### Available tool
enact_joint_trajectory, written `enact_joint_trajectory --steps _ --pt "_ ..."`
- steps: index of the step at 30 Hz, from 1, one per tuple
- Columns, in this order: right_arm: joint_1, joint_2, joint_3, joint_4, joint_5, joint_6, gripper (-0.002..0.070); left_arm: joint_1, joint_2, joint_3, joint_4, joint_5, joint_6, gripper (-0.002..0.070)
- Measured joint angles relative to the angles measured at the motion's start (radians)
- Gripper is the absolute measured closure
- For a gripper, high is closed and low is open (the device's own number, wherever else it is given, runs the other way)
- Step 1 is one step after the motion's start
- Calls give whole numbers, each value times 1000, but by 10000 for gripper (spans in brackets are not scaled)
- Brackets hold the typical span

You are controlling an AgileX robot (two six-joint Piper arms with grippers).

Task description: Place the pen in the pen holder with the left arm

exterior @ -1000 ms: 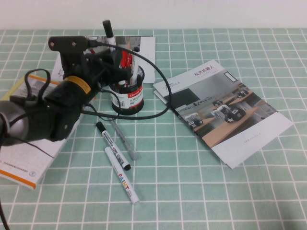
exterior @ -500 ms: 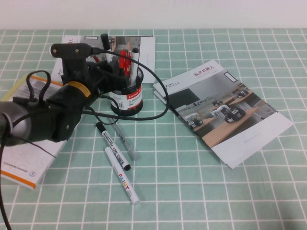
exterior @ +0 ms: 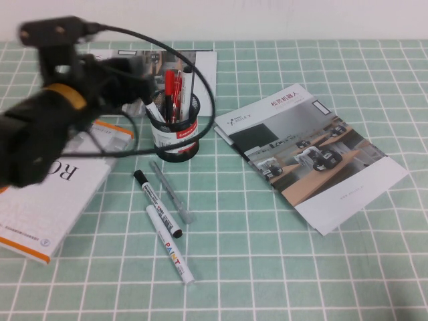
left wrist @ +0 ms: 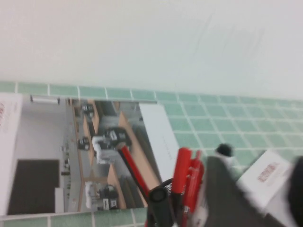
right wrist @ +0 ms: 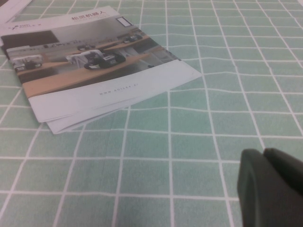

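Observation:
The black mesh pen holder (exterior: 176, 137) stands at the middle back of the table with red pens in it. A white-barrelled marker (exterior: 156, 109) leans in the holder's left side; its black tip also shows in the left wrist view (left wrist: 224, 150). A second, near-identical marker (exterior: 158, 204) lies on the cloth in front of the holder. My left gripper (exterior: 137, 72) hangs just up and left of the holder, open and empty; in its own view (left wrist: 258, 166) the holder's rim (left wrist: 163, 185) lies beside it. My right gripper (right wrist: 265, 158) is shut and empty, low over the cloth.
A slim grey pen (exterior: 172, 192) and a white marker with coloured lettering (exterior: 173, 256) lie beside the second marker. A closed brochure (exterior: 311, 154) lies to the right, a booklet (exterior: 197, 67) behind the holder, and a book (exterior: 50, 200) at the left. A loose black cable (exterior: 207, 87) arcs over the holder.
My left arm has pulled back up and to the left, away from the holder. The marker it held above the holder now stands inside it, let go.

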Motion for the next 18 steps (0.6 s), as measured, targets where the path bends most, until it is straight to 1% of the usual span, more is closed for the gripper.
enact_joint_trajectory --steps 1,2,4,5,9,18 --pt "0 0 0 0 0 0 696 0 -51 24 -1 13 6 489" --pt "0 0 0 0 0 0 696 0 -104 50 -1 20 13 552" --pt "0 0 0 0 0 0 696 0 -216 103 -1 29 30 616" --pt "0 0 0 0 0 0 696 0 -275 136 -1 31 38 635" --pt "0 0 0 0 0 0 696 0 -495 269 -1 60 65 663" --pt "0 0 0 0 0 0 696 0 -984 576 -1 288 78 671"
